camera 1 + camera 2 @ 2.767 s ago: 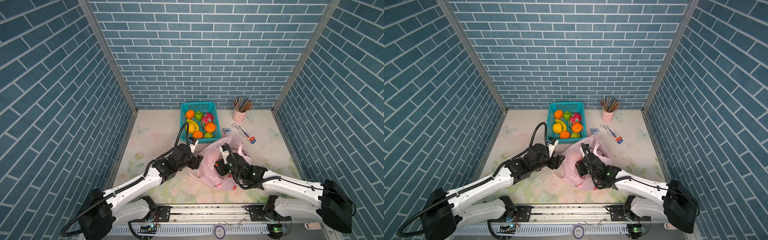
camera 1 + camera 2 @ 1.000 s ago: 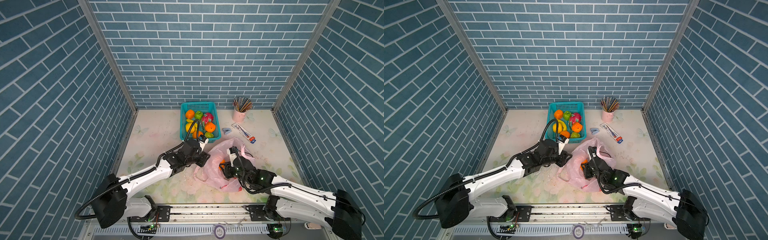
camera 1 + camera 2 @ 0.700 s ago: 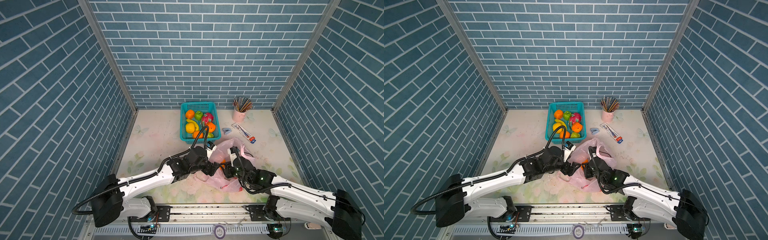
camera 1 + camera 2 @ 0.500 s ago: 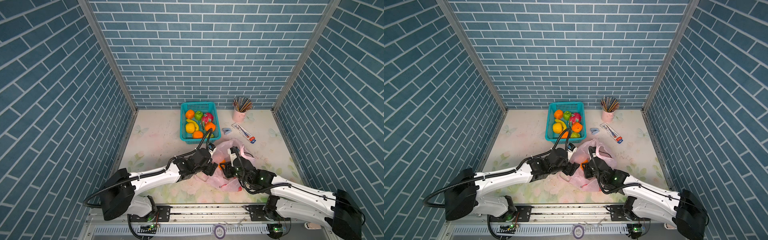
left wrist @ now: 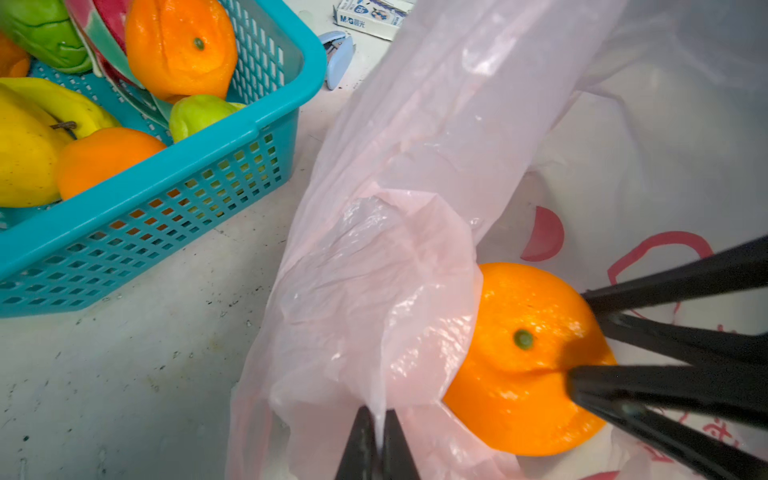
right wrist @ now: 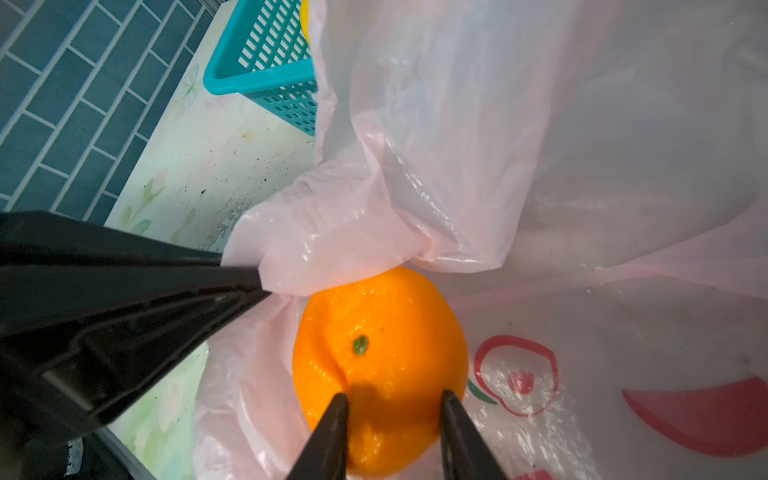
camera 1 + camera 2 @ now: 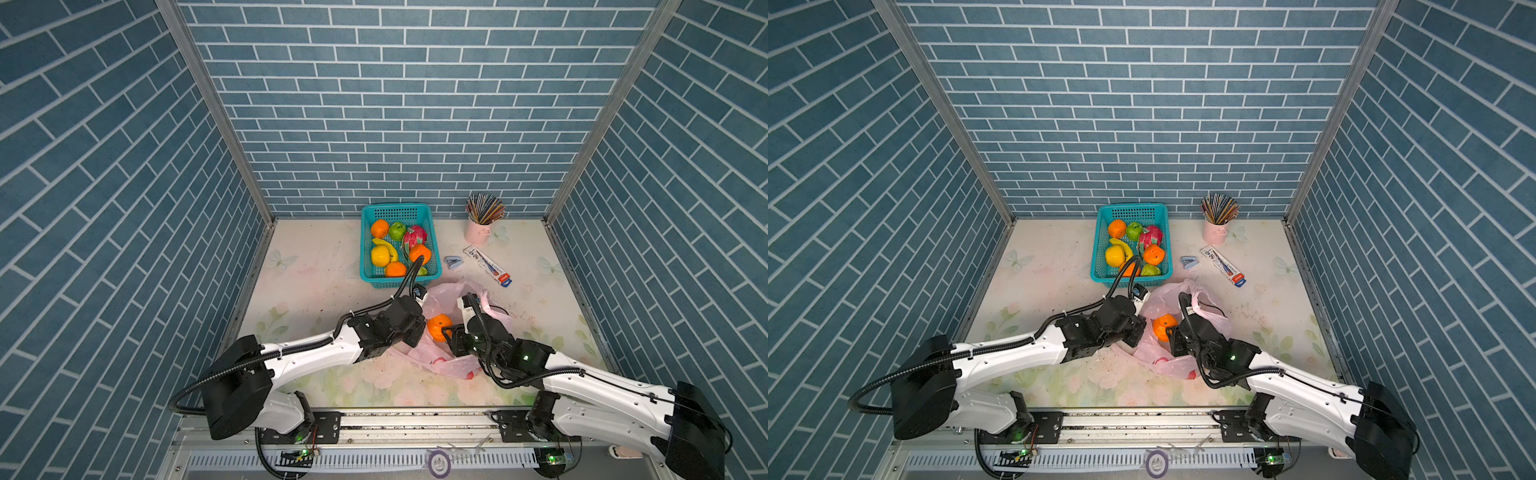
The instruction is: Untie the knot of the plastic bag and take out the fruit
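Left gripper (image 5: 376, 415) pinches plastic bag (image 5: 374, 270); right gripper (image 6: 390, 399) apparently clasps orange (image 6: 382, 324).

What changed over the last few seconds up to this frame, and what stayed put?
The left gripper swung from the table left of the thin translucent pink plastic bag across to the bag's open edge and closed on the film. The right gripper stayed inside the bag's mouth, fingers on the round orange toy fruit. The teal mesh basket did not move.
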Robot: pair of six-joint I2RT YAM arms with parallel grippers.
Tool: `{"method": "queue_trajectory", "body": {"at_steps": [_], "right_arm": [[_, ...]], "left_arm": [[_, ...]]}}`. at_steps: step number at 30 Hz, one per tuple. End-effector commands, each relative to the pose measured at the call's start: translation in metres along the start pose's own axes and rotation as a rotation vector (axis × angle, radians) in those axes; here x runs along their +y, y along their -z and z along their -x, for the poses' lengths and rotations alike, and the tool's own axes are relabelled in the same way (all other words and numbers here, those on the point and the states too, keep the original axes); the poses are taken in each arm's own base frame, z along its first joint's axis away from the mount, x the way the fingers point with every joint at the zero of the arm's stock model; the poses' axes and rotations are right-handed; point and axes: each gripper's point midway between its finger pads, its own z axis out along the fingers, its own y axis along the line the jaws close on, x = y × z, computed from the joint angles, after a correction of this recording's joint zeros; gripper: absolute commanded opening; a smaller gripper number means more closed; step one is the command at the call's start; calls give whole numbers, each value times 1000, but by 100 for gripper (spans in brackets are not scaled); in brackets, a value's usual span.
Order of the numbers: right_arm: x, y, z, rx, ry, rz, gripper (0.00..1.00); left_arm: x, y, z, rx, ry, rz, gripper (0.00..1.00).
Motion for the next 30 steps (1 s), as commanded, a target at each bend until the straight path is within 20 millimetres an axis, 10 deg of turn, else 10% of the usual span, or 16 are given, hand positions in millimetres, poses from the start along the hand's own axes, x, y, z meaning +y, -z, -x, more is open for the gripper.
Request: {"method": "queue_trajectory", "body": {"at_steps": [1,16,20,30], "right_arm": [[-2,9,-1,1,-38,12,35],[30,56,44,-229,-120,249,35],[39,62,59,-297,-173,315,36],[32,63,82,-392,-232,313,36]], "left_arm": [[15,3,9,-17,28,48,8],[10,-13,4,-14,41,-51,28],[-3,2,12,-67,31,-142,71],[0,64,47,-194,244,-296,77]]}}
